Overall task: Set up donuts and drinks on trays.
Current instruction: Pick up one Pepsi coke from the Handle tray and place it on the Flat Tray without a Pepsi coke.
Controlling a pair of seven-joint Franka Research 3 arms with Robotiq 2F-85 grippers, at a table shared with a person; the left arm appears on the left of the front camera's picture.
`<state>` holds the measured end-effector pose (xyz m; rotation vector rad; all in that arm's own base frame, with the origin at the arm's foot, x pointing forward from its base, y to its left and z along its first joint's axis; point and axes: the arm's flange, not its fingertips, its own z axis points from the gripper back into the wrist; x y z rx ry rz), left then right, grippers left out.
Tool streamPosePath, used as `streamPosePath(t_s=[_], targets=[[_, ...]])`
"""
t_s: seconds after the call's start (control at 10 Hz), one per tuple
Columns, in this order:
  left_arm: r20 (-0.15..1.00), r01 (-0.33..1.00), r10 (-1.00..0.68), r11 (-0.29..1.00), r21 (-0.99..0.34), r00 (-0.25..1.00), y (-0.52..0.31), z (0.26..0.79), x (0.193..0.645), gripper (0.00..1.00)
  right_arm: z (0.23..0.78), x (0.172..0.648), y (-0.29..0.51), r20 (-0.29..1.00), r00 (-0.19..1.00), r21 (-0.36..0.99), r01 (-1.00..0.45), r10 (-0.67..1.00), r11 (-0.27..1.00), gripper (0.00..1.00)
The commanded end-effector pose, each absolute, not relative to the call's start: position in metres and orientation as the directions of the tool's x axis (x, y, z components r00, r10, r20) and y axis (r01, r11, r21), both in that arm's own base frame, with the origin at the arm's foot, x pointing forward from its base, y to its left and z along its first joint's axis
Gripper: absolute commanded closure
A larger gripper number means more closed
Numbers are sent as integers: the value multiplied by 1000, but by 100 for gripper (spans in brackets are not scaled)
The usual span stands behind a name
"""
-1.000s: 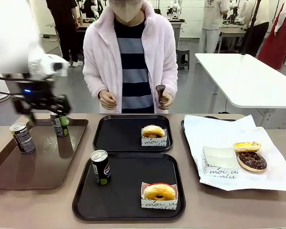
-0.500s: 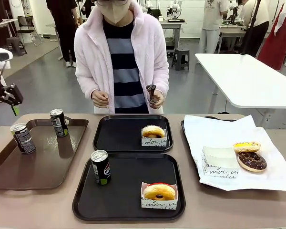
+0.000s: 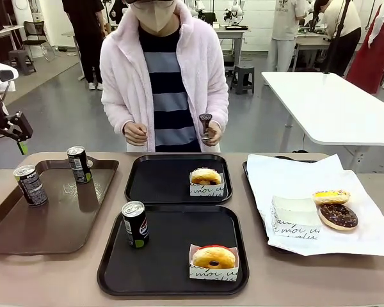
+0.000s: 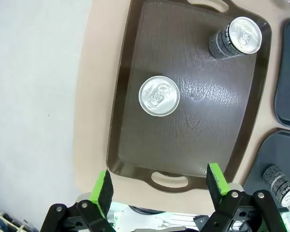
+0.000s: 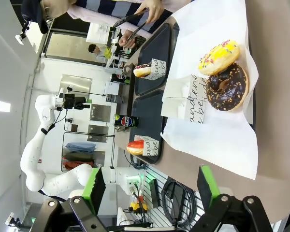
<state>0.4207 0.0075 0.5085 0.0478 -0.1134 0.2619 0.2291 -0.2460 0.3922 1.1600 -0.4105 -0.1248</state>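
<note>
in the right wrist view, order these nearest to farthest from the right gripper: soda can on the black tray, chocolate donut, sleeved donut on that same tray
1. chocolate donut, on the white paper just ahead of the right gripper.
2. sleeved donut, farther off, on the black tray nearer the robot.
3. soda can, beyond it, at that tray's far side from the gripper.

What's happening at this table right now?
Tray setup, partly done. The near black tray holds a can and a donut; the far black tray has a donut but no can. Two spare cans stand on the brown tray, with the left gripper open and empty over it. The right gripper is open too. The person holds tongs at the far side.
</note>
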Motion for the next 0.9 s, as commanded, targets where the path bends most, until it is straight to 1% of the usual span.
streamPosePath(t_s=[0.0, 0.1, 0.2, 0.4, 0.6, 0.8], targets=[[119, -262, 256, 965, 32, 959, 8, 509, 421, 0, 391, 228, -248, 258, 919, 910, -129, -297, 394, 0], [109, -224, 222, 975, 2, 969, 15, 493, 438, 0, 391, 228, -248, 258, 919, 910, -129, -297, 394, 0], [129, -240, 237, 971, 10, 963, 19, 479, 453, 0, 391, 228, -248, 258, 919, 910, -129, -297, 394, 0], [130, -184, 181, 983, 8, 975, 21, 451, 470, 0, 391, 228, -248, 258, 919, 910, -129, -297, 394, 0], [125, -146, 143, 989, 8, 982, 26, 432, 476, 0, 391, 228, -248, 258, 919, 910, -129, -297, 394, 0], [133, -126, 124, 992, 6, 983, 31, 424, 478, 0, 391, 228, -248, 258, 919, 910, -129, -297, 394, 0]])
